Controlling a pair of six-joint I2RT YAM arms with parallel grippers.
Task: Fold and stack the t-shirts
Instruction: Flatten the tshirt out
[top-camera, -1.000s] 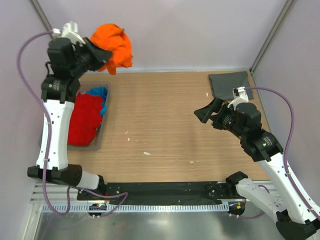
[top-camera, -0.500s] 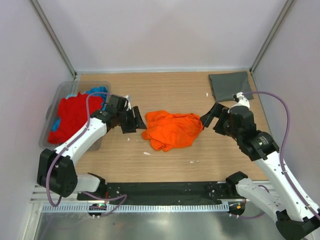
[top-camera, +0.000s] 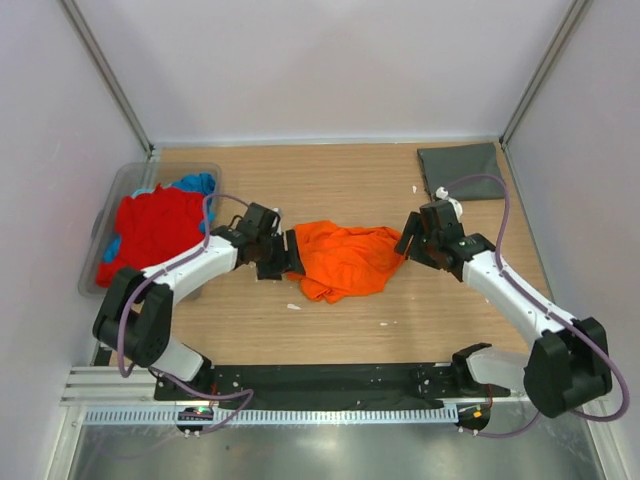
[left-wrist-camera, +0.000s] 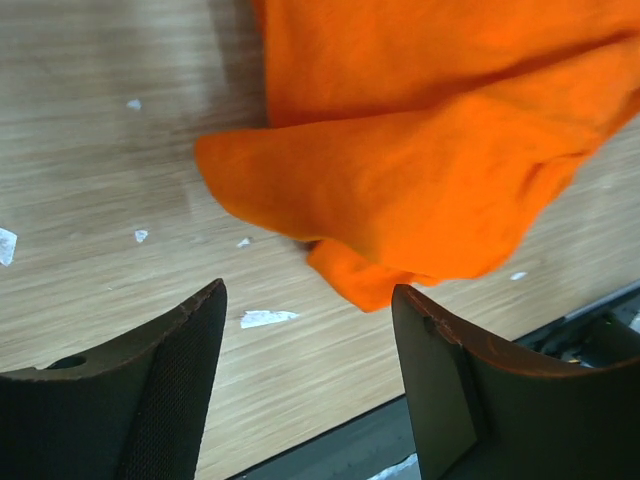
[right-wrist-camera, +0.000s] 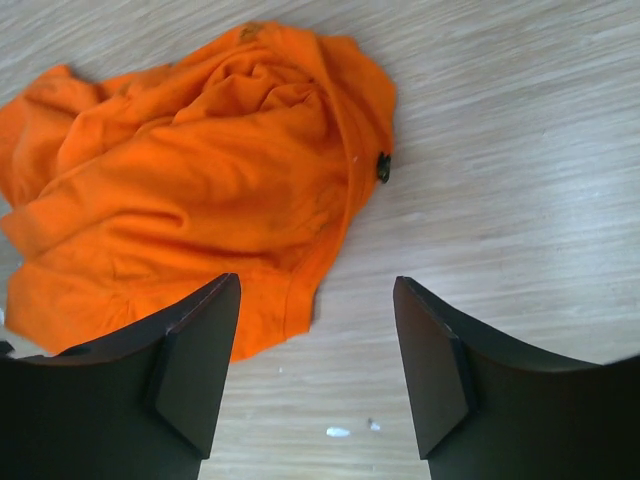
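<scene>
At the left, a clear tub holds a red t-shirt and a blue t-shirt. The left claw, jaws apart and empty, sits just beside the crumpled orange t-shirt mid-counter. The right claw, also apart, flanks it. A grey t-shirt lies far right.

Four t-shirts, one tub, two arms.
</scene>
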